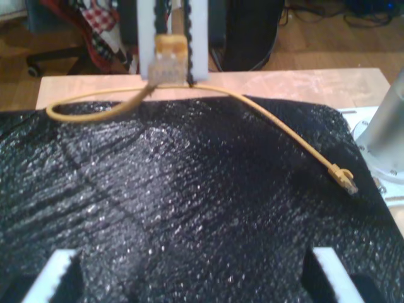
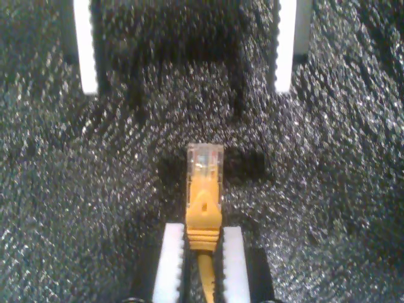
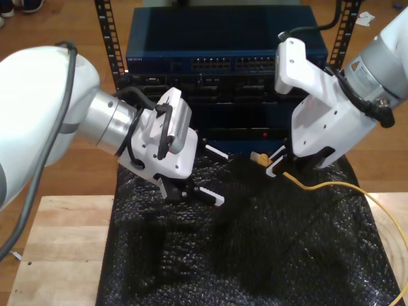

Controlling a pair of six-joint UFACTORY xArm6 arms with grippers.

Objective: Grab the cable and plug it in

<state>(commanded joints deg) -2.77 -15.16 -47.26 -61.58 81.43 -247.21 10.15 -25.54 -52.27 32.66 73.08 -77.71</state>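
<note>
At the exterior view's left the first gripper (image 3: 210, 175) hovers with jaws released over the black mat (image 3: 191, 268). At its right the second gripper (image 3: 275, 162) clenches the cable (image 3: 319, 186) behind its clear plug (image 2: 204, 163) (held off the surface), so the slim grip could let the plug twist and miss the rack's (image 3: 220, 64) ports.

Open room over the bare middle of the black foam mat (image 3: 255, 255), between my first gripper (image 3: 217, 176), jaws spread, and my second gripper (image 3: 274, 164), clamped on the plug of the yellow cable (image 3: 331, 186). Close quarters between the two, fingertips near but apart. Hemmed in behind by the equipment rack (image 3: 217, 64) at the mat's far edge. On the exterior view's right, crossed by the cable trailing over the mat. On its left, bare wooden table (image 3: 57, 242) beside the mat.
</note>
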